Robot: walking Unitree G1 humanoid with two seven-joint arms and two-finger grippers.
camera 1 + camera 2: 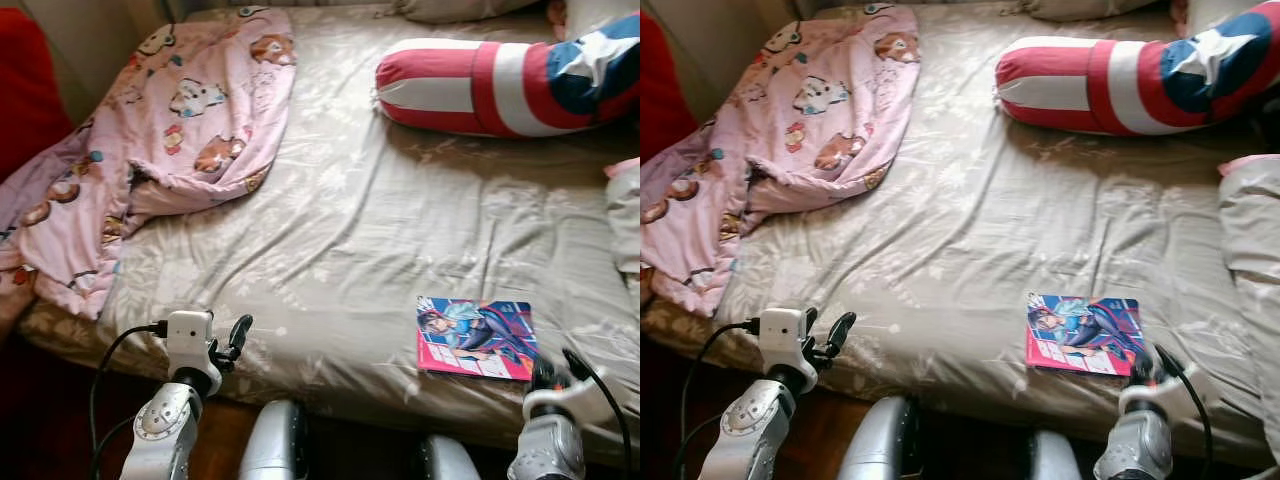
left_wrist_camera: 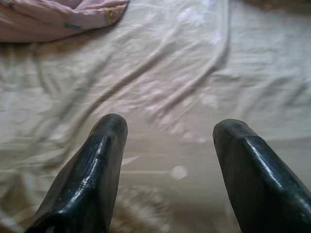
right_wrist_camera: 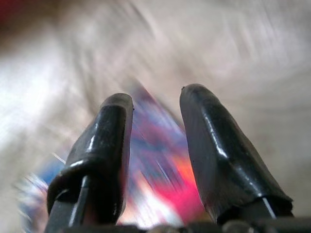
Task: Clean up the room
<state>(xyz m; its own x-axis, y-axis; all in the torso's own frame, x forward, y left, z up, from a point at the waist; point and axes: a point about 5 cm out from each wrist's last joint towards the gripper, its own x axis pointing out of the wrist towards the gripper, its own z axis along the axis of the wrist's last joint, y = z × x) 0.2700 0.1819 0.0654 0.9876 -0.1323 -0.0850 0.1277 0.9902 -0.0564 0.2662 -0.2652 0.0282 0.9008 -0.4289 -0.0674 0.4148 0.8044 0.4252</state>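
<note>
Beige-sheeted bed (image 1: 330,240): colourful glossy comic book (image 1: 474,337) is lain flat near the front edge, right gripper (image 3: 155,114) is held parted above it, still empty, so descent and pinch are needed.

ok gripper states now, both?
Left gripper: open, empty, over the bedsheet.
Right gripper: open, empty, pointed at the comic book, not gripping it.
</note>
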